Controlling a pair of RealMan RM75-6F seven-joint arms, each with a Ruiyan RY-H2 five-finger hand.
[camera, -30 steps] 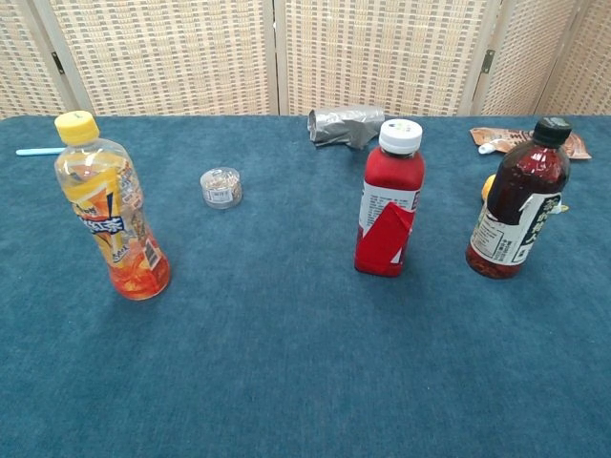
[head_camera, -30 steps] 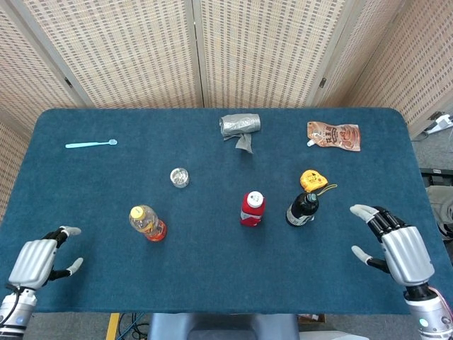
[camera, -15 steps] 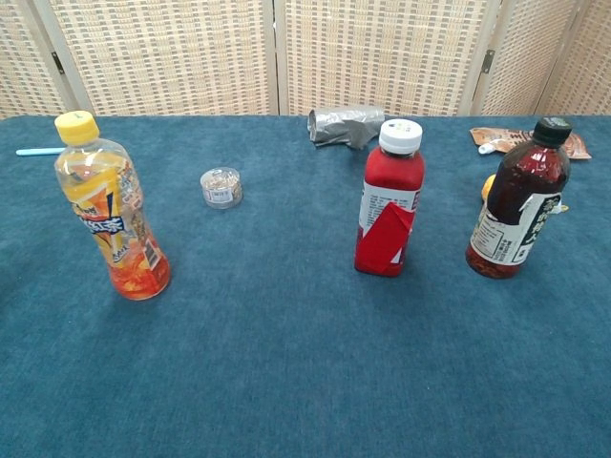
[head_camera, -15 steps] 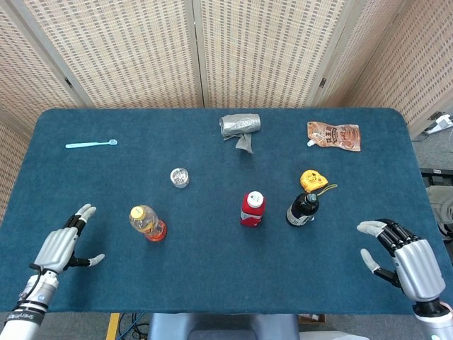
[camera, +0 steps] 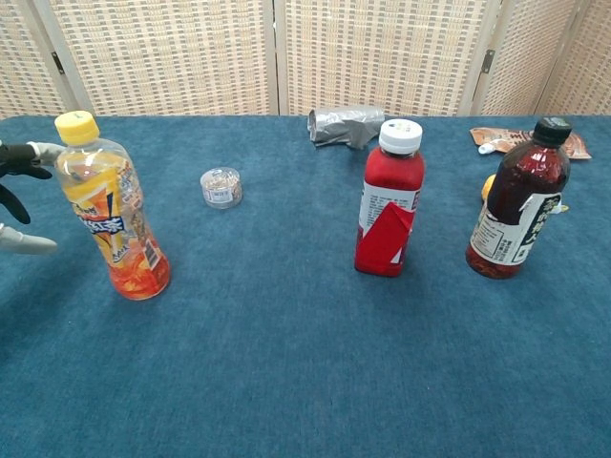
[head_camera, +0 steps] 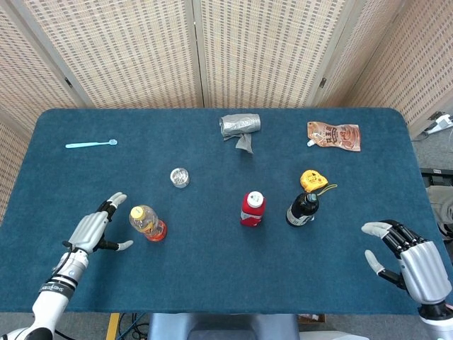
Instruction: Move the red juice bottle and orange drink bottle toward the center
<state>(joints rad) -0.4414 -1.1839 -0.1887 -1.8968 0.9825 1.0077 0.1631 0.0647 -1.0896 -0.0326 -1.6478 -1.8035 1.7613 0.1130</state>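
from the head view: nothing moved yet, by the look of it. orange drink bottle [head_camera: 147, 222] upright toward the left part of the table [head_camera: 212, 283], nearer the front edge than the back, well left of the middle. left hand [head_camera: 94, 229] just beside it on its left, fingers spread, holding nothing, not touching the bottle as far as can be told. red juice bottle [head_camera: 251, 209] upright a little right of the middle, untouched, with a dark bottle [head_camera: 303, 208] near on its right. right hand [head_camera: 410, 257] close to the front right corner, fingers apart and empty, well apart from both bottles.

from the chest view: orange drink bottle [camera: 107, 210] standing at the left, fingertips of the left hand [camera: 21, 200] showing at the frame edge just beside it, spread, not closed around it. red juice bottle [camera: 388, 202] standing free right of the middle. right hand not visible here.

judging by this: both moves left to do; left hand seemingly set to grasp the orange bottle first, red one after.
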